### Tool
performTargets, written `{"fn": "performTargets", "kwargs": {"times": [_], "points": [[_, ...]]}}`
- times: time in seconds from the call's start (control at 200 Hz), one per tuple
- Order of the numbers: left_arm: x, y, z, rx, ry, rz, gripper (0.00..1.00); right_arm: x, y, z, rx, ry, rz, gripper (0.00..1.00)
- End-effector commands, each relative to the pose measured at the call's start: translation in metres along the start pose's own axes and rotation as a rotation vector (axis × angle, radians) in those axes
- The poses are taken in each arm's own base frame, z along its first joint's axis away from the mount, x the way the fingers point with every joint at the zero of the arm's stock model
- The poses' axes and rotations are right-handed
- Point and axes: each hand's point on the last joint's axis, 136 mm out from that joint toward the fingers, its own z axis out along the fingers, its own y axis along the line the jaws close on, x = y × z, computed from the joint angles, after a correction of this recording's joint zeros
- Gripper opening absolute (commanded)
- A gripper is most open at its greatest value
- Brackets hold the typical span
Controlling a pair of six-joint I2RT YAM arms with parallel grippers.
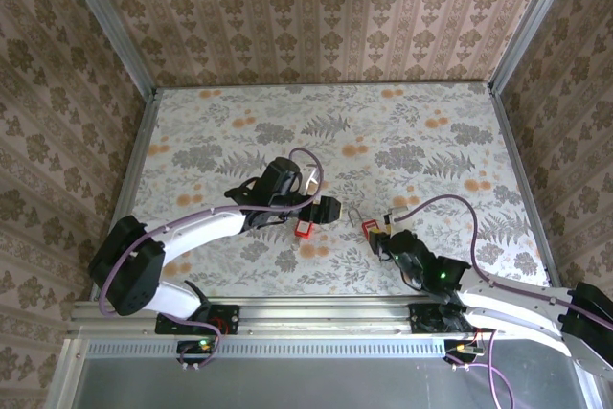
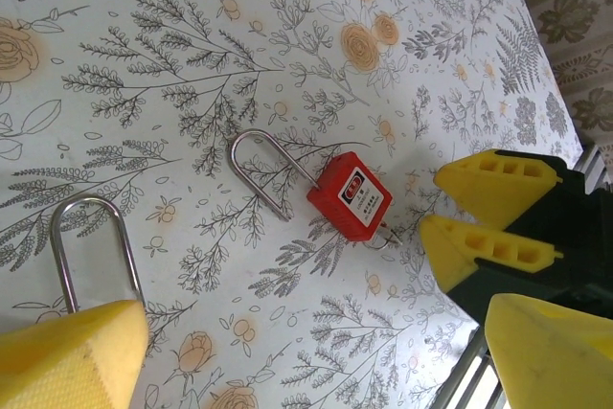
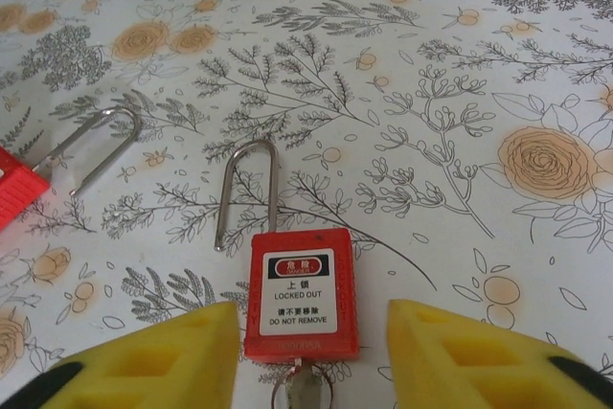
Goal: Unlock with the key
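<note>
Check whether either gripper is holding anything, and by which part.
Nothing is held. The right gripper is open, its fingers either side of the red padlock without touching it; the left gripper is open too.

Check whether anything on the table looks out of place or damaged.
Nothing is spilled or broken. The near padlock has its shackle swung out, one leg free of the body, with the key in its base. The other padlock looks open too.

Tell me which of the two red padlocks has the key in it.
The padlock lying between the right gripper's fingers: a key sticks out of its bottom end. The other padlock, off to its left, shows no key.
</note>
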Motion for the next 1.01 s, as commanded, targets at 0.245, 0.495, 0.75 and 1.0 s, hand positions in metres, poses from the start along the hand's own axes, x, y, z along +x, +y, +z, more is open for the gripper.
{"fn": "performTargets", "kwargs": {"times": [0.245,0.495,0.75,1.0], "points": [[-0.015,-0.012,-0.013,0.021,-0.059,0.028,0.92,-0.017,0.0,-0.017,0.062,0.101,0.049,0.63],[-0.021,-0.012,-0.037,-0.006,-0.104,0.049,0.94,0.009,0.006,0.005,0.142,0.403,-0.016,0.68],[-0.015,-0.008,-0.057,-0.036,-0.124,0.051,0.94,0.013,0.003,0.035,0.148,0.51,0.029,0.61],[-0.007,0.003,-0.066,-0.058,-0.135,0.035,0.95,0.023,0.009,0.048,0.118,0.576,0.011,0.59]]}}
